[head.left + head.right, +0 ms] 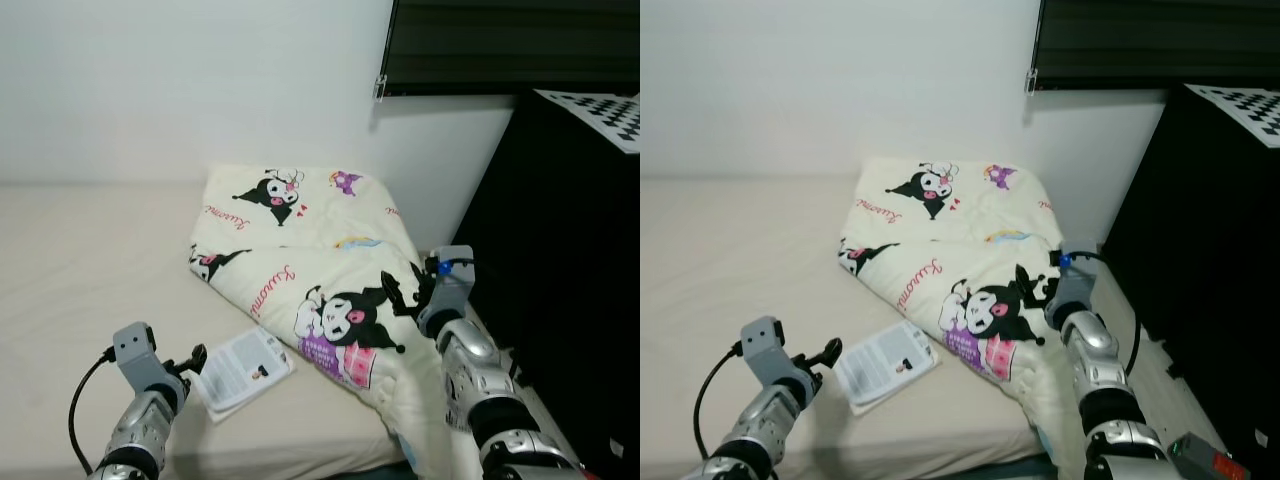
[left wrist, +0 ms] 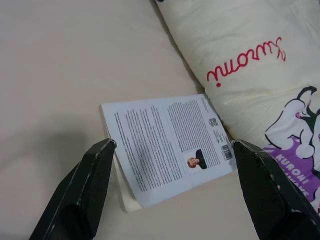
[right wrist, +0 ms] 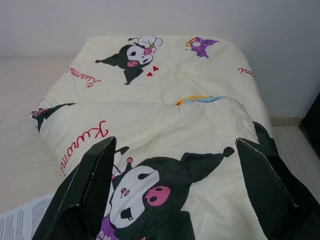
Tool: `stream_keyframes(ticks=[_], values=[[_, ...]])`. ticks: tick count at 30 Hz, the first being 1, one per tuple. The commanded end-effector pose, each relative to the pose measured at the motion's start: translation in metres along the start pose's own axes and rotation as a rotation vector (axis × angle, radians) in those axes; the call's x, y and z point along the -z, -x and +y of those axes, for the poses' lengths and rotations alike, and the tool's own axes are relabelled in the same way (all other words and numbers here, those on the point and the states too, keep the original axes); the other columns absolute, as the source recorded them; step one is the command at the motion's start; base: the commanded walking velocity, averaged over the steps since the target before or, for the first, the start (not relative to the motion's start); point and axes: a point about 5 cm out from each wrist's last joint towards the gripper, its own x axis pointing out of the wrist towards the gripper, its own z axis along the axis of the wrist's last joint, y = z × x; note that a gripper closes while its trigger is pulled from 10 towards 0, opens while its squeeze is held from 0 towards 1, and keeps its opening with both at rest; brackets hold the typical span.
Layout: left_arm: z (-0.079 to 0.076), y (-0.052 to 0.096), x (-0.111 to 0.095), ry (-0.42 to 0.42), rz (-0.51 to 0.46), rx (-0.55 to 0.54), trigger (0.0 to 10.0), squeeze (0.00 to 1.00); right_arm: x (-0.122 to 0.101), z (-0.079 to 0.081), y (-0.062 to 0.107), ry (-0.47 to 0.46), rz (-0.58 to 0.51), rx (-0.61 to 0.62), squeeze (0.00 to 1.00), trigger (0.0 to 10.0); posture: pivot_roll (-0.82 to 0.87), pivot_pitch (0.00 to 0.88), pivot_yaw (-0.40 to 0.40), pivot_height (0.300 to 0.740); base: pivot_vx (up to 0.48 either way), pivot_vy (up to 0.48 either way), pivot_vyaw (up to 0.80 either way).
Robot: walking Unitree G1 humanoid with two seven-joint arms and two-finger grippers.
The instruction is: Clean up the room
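Bed (image 1: pixel 80 260) still messy, cleanup looks barely begun. Left gripper (image 2: pixel 172 187) wide open, empty, book (image 2: pixel 167 147) just ahead between fingers. Right gripper (image 3: pixel 175 190) wide open, empty, over folded blanket (image 1: pixel 300 250).

The cream blanket (image 2: pixel 250 75) bears the word "Kuromi" in red script, seen in the left wrist view beside a cartoon figure; the same red script recurs on other folds. Lower down, a purple patch (image 2: pixel 295 170) carries white capitals that seem to read "KUROMI". The booklet (image 2: pixel 167 142) on the bed shows dense printed text and a barcode, too small to read.
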Motion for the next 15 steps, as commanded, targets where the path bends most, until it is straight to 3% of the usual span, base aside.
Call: stream_keyframes(ticks=[1, 15], values=[[0.000, 0.002, 0.008, 0.027, 0.035, -0.002, 10.0, 0.00, -0.001, 0.001, -0.001, -0.014, 0.002, -0.006, 0.00, 10.0, -0.12, 0.000, -0.027, 0.620, 0.000, 0.000, 0.00], [-0.010, -0.003, 0.002, 0.087, 0.021, 0.029, 10.0, 0.00, -0.012, 0.006, -0.003, -0.010, -0.031, -0.039, 0.00, 10.0, -0.13, 0.000, -0.023, 0.575, 0.000, 0.000, 0.00]])
